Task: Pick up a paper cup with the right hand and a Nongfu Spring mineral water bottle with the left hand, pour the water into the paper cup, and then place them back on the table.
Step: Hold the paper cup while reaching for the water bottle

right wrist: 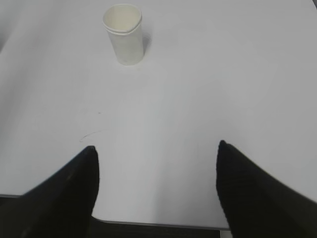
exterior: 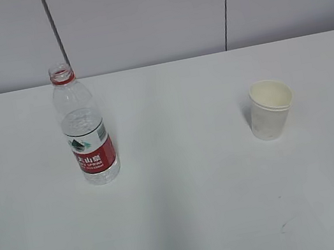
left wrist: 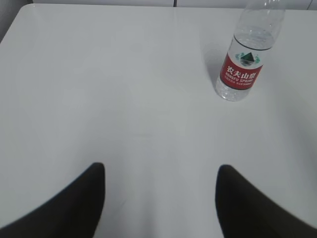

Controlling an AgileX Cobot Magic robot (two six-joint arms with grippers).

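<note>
Both tools sit spread wide, gripping nothing: left tool [left wrist: 161,198] well above the bare counter [exterior: 189,212], right tool [right wrist: 156,191] at its near edge. Bottle [exterior: 85,128] stands upright, uncapped, on the left; cup [exterior: 270,109] upright on the right, well apart.

A pale grey wall [exterior: 147,15] is running across the far side of the scene, filling the top of the exterior view. Two thin dark vertical seams are dividing it into panels: one seam [exterior: 54,28] is standing toward the left, leaning slightly, and another seam [exterior: 225,4] is standing toward the right. A small faint curved scuff mark [exterior: 287,225] is showing on the near right part of the white surface; in the right wrist view the same thin mark [right wrist: 91,134] is lying near the left side.
</note>
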